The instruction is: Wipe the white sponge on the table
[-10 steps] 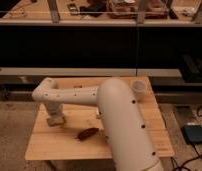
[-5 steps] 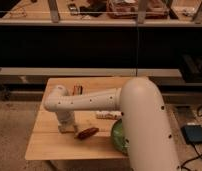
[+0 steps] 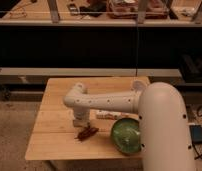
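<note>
The table (image 3: 54,107) is a light wooden top of long planks. My white arm reaches in from the lower right across it. The gripper (image 3: 80,121) points down and its tip rests at the tabletop, left of centre. I cannot make out the white sponge apart from the gripper's tip; it is hidden under or within it. A small brown object (image 3: 87,132) lies just in front and to the right of the gripper.
A green bowl (image 3: 126,135) sits at the front right, partly behind my arm. A flat whitish packet (image 3: 110,115) lies under the arm. A white cup (image 3: 139,86) stands at the back right corner. Dark shelving runs behind the table.
The gripper has slid right along the tabletop, from the left part towards the middle, close to the brown object. The arm has swung with it and the green bowl now shows.
</note>
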`<state>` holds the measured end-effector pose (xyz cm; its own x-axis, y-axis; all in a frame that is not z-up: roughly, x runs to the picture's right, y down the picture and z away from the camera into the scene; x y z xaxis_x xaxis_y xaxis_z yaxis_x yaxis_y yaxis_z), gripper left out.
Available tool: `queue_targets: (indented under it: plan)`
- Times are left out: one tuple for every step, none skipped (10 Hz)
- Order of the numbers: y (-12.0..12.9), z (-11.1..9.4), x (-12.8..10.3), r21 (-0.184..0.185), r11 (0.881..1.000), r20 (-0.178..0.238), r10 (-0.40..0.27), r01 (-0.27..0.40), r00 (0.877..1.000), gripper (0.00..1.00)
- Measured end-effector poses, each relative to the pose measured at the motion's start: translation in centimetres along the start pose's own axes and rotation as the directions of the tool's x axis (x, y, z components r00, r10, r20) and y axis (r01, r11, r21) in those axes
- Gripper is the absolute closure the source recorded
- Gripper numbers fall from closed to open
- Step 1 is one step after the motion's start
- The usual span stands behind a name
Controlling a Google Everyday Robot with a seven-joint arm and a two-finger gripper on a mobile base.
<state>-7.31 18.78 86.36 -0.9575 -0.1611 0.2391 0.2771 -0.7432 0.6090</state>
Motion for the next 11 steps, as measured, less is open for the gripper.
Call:
queue_targets:
  plan:
    - [1.3,0.2,-0.1,-0.006,1.000,-0.009,0.015,-0.015,1.000,1.00]
    - [3.6,0.7,-0.1,-0.014,0.999,-0.023,0.036,-0.037,0.999,1.00]
    - [5.0,0.9,0.0,-0.019,0.999,-0.028,0.044,-0.044,0.999,1.00]
    - [6.2,1.0,0.5,-0.024,0.999,-0.034,0.045,-0.046,0.998,1.00]
    - [7.5,0.9,1.3,-0.032,0.999,-0.041,0.039,-0.040,0.998,1.00]
    - [8.8,0.6,3.0,-0.046,0.999,-0.049,0.017,-0.019,0.999,1.00]
    - [9.3,0.3,4.2,-0.056,0.998,-0.054,-0.004,0.001,0.999,1.00]
    - [9.8,-0.2,6.0,-0.068,0.997,-0.064,-0.037,0.033,0.997,1.00]
    - [9.7,-0.9,8.8,-0.081,0.993,-0.076,-0.088,0.082,0.993,1.00]
    - [9.3,-1.3,10.7,-0.090,0.989,-0.083,-0.127,0.119,0.988,1.00]
    - [8.5,-1.5,12.8,-0.094,0.981,-0.087,-0.176,0.168,0.980,1.00]
